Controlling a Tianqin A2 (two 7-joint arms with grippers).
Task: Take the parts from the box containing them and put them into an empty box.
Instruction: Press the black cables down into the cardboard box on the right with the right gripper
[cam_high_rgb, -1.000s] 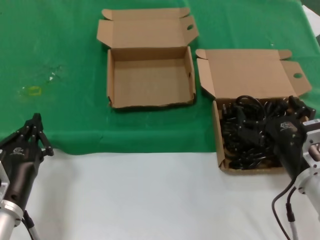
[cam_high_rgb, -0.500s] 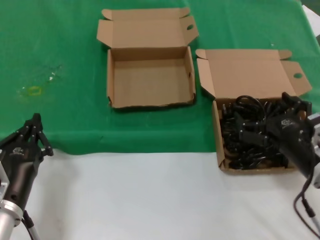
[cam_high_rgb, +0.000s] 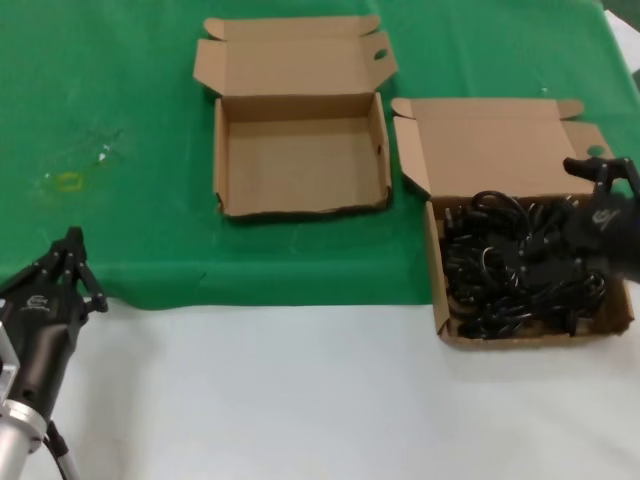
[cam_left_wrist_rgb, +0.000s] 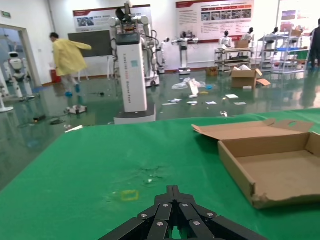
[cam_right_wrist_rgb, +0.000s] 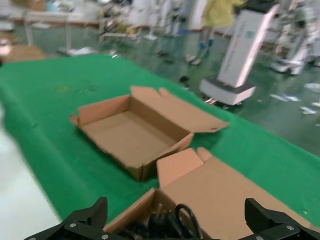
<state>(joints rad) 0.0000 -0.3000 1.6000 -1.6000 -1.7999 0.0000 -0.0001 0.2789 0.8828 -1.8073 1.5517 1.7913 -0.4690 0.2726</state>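
Observation:
The empty box (cam_high_rgb: 300, 165) lies open on the green cloth at the middle back, also in the left wrist view (cam_left_wrist_rgb: 280, 170) and the right wrist view (cam_right_wrist_rgb: 125, 132). To its right stands the box containing the parts (cam_high_rgb: 490, 145), its lid (cam_right_wrist_rgb: 235, 195) folded back. The parts (cam_high_rgb: 505, 270) are a tangle of black cables and plugs (cam_right_wrist_rgb: 182, 220) filling it. My right gripper (cam_high_rgb: 580, 215) hovers over that box's right side, open wide, with the cables just below its jaws (cam_right_wrist_rgb: 175, 215). My left gripper (cam_high_rgb: 72, 238) is parked at the lower left, shut and holding nothing (cam_left_wrist_rgb: 173, 189).
A green cloth (cam_high_rgb: 120, 80) covers the back of the table and bare white tabletop (cam_high_rgb: 300, 400) runs along the front. A faint yellow mark (cam_high_rgb: 68, 181) sits on the cloth ahead of the left gripper. A narrow gap separates the two boxes.
My right gripper has risen a little and turned over the right side of the parts box. The left arm has not moved.

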